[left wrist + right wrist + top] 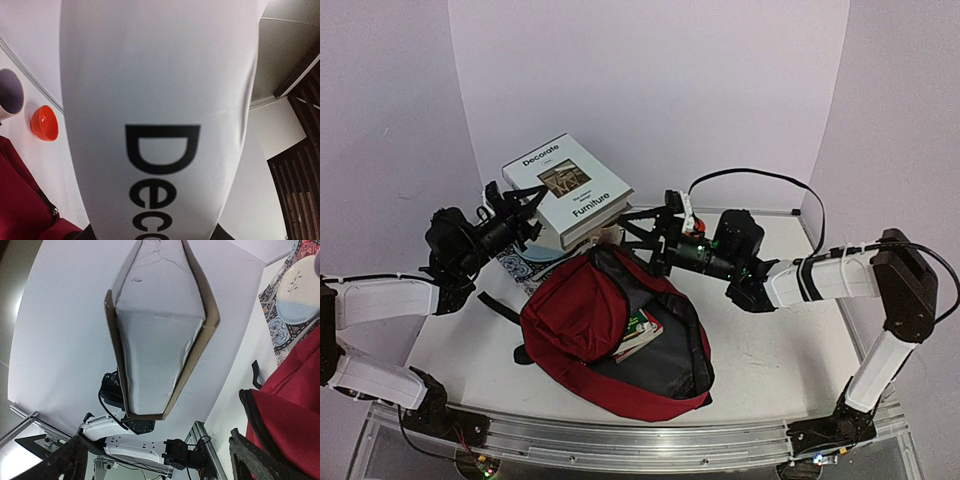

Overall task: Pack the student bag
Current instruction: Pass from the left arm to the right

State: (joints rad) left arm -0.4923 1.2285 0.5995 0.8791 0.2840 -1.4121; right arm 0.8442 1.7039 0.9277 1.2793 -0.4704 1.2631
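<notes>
The student bag (582, 318), dark red with grey lining, lies open at mid-table with a small book (640, 335) inside its mouth. Above its far edge, a thick white book (567, 186) titled "Decorate Furniture" is held in the air. My left gripper (518, 218) is shut on the book's left corner, and the spine (155, 100) fills the left wrist view. My right gripper (638, 238) stands wide open at the book's right end. In the right wrist view the page edge (157, 335) hangs above the spread fingers (67, 462), untouched.
A blue patterned mat (528, 260) lies on the table beneath the held book. An orange bowl (44, 123) and a purple cup (9, 91) sit on the table beyond the bag (20, 200).
</notes>
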